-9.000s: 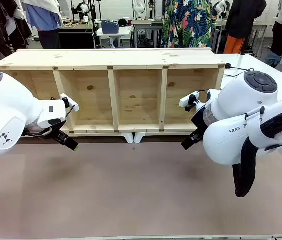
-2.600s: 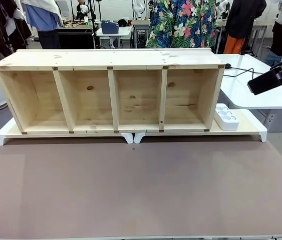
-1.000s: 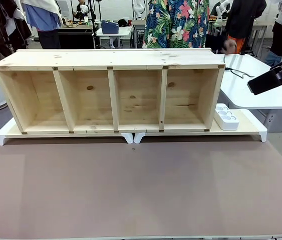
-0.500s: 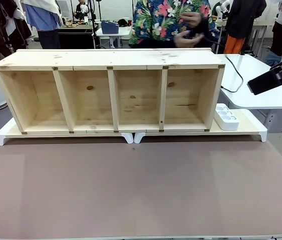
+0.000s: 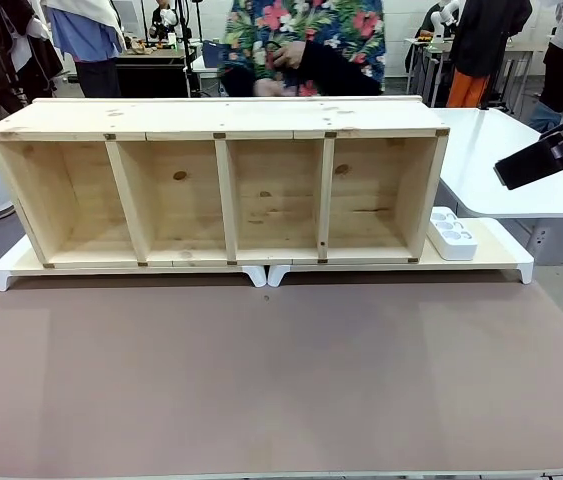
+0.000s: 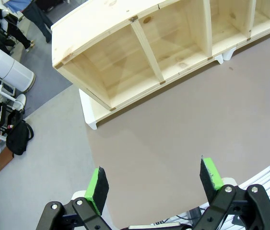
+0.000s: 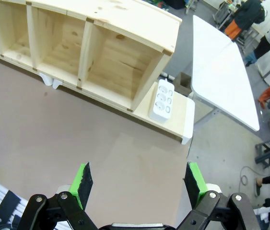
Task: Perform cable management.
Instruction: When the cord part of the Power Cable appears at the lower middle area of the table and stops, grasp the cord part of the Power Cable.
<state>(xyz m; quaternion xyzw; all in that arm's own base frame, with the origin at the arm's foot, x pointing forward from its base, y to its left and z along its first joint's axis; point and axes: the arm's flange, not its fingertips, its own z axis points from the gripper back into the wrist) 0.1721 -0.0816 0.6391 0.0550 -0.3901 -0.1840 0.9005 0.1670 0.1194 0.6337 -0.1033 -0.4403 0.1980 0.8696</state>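
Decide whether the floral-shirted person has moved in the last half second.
Yes: the floral-shirted person has shifted left along the long wooden shelf, toward its middle.

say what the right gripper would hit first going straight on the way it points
The right gripper, open, would likely meet the brown tabletop first, just short of the power strip; depth is unclear.
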